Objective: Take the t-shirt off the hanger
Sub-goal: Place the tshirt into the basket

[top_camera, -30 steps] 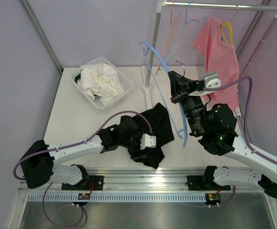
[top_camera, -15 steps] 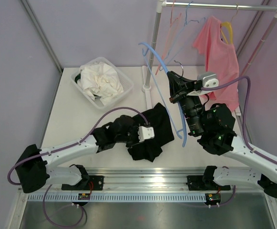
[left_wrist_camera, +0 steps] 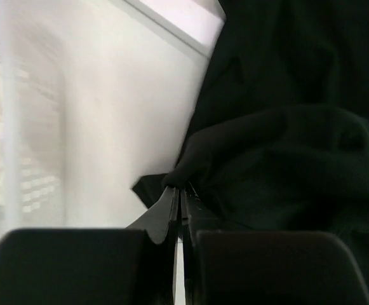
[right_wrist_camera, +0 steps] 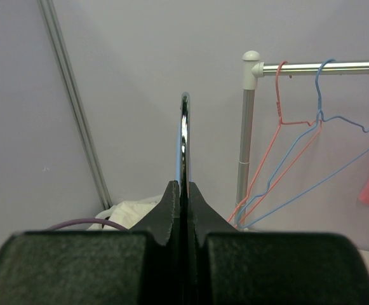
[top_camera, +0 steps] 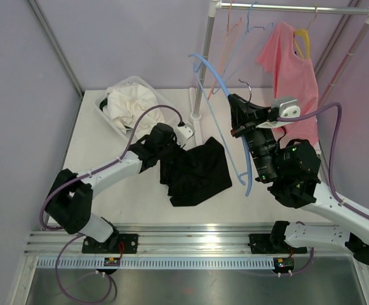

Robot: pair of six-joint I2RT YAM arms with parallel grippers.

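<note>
Black cloth, the t-shirt [top_camera: 195,173], lies crumpled in the middle of the white counter [top_camera: 95,146], already free of the light blue hanger [top_camera: 248,180]. Its near hem comes close to the front edge of the counter, and its right side stands apart from the low tip of the hanger. Bare counter stays to the left of the shirt and along the front. At the far left corner the clear bin [top_camera: 101,105] of white cloth [top_camera: 130,101] takes the room, just beside the left wrist. At the far right the clothes rack [top_camera: 286,7] with a pink shirt [top_camera: 293,70] closes that side. A second ago the left arm reached to the front part of the shirt with its jaws wide. Now it has swung to the shirt's far left side, near the bin, the jaws have come together, and the cloth lies more spread. The hanger stands a little higher than before. The left gripper [left_wrist_camera: 180,192] has its jaws pressed on a small fold at the border of the t-shirt. The right gripper [right_wrist_camera: 184,185] has its jaws tight on the chrome hook [right_wrist_camera: 183,136] of the hanger and holds the hanger up in the air, right of the shirt.
</note>
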